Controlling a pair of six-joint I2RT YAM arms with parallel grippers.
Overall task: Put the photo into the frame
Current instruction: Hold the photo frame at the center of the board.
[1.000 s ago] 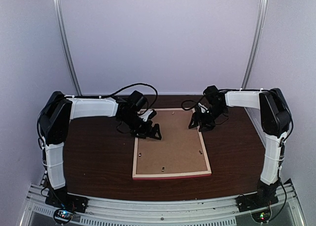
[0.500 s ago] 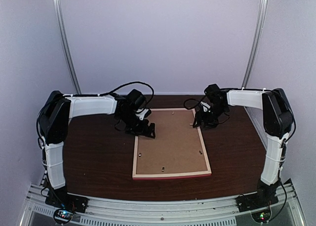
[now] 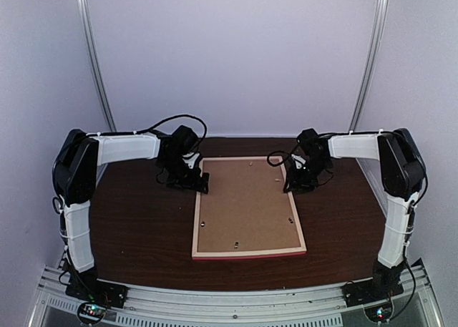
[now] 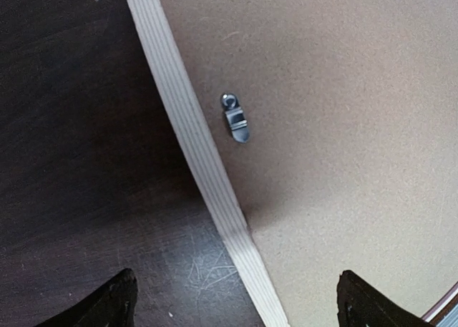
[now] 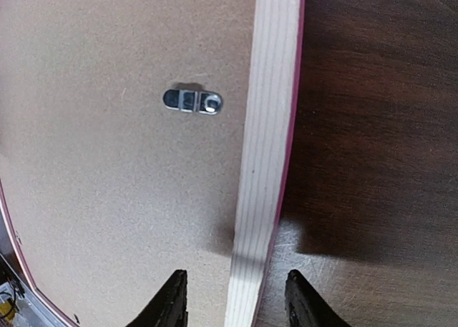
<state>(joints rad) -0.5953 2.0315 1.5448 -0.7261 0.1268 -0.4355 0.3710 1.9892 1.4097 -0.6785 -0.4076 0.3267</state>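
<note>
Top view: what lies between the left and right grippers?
The far end of the frame, back up, with its brown backing board; the top view shows the left gripper and right gripper at its side rails.

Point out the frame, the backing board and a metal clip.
frame point(image 5: 268, 127): right wrist view, on its pale wooden rail.
backing board point(image 3: 247, 198): top view, at its middle.
metal clip point(image 4: 235, 118): left wrist view, on its body.

table: dark brown wood | backing board: plain brown, lying flat | turn clips: small metal, on board
</note>
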